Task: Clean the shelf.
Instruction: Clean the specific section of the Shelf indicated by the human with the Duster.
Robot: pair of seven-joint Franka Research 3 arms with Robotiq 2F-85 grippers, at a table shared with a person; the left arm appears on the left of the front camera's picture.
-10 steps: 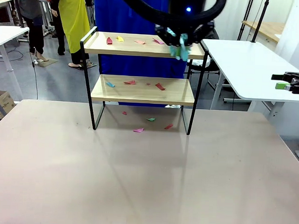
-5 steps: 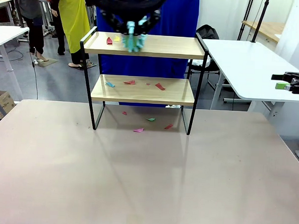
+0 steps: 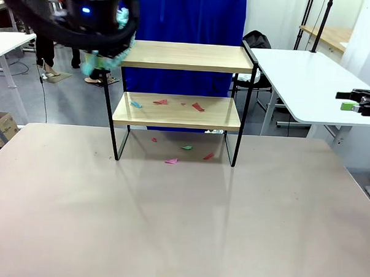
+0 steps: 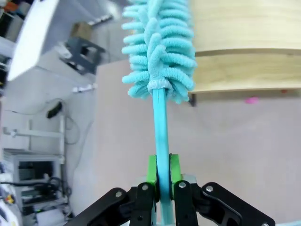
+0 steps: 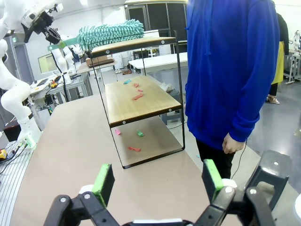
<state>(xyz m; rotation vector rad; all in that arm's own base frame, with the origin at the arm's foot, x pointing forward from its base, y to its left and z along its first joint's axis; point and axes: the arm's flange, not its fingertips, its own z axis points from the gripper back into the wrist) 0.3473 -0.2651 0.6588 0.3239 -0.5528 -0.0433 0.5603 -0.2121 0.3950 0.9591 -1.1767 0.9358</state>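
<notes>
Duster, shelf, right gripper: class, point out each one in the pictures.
duster (image 4: 159,52): left wrist view, on its fluffy teal head.
shelf (image 3: 188,56): front view, on the bare top board.
right gripper (image 5: 158,179): right wrist view, midway between its open green-padded fingers.

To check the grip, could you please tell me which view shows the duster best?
The left wrist view: the teal duster runs from the left gripper, fingers shut on its handle, up to its fluffy head. The right wrist view shows the head from afar by the shelf's top board; the front view gives teal tufts beside the arm.
</notes>
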